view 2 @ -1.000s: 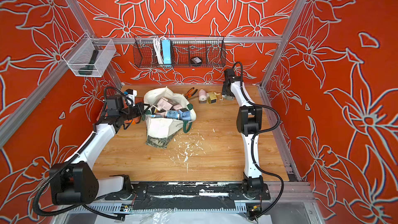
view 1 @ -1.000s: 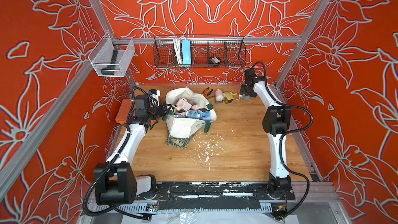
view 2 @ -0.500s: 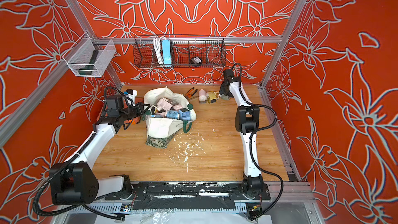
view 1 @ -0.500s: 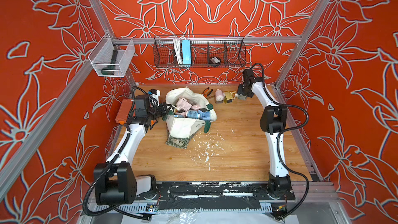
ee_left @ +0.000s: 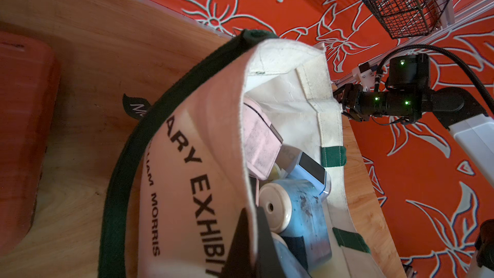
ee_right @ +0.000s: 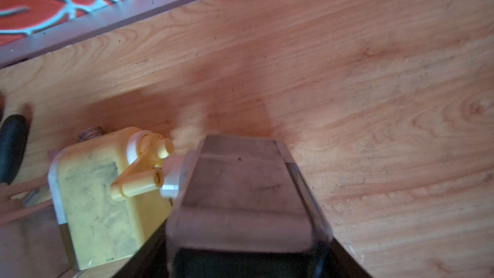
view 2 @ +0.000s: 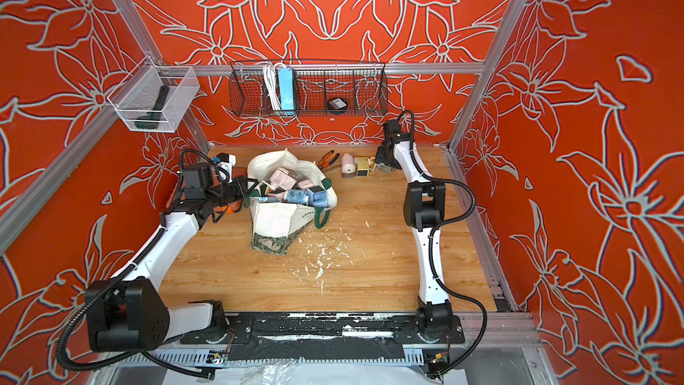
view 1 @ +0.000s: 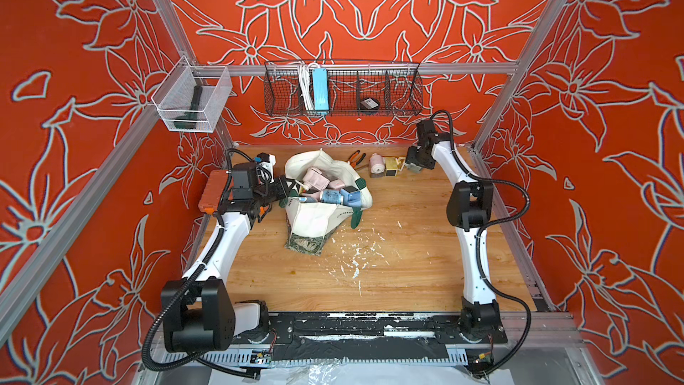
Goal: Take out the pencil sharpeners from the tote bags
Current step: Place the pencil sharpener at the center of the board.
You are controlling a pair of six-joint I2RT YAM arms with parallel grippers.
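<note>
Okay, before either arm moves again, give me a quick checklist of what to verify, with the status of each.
1. Left gripper clamped on the tote bag rim: ok, shut on the fabric edge.
2. Bag mouth open, contents exposed: ok, pink sharpener and blue sharpener lie on top.
3. Right gripper free of the grey sharpener: cannot tell; it sits between the jaws and the picture is blurred.
4. Grey sharpener clear of the yellow sharpener: not ok, its end appears to touch the crank.
5. Path from right gripper to bag: not ok, pliers and a second pink sharpener lie between.
</note>
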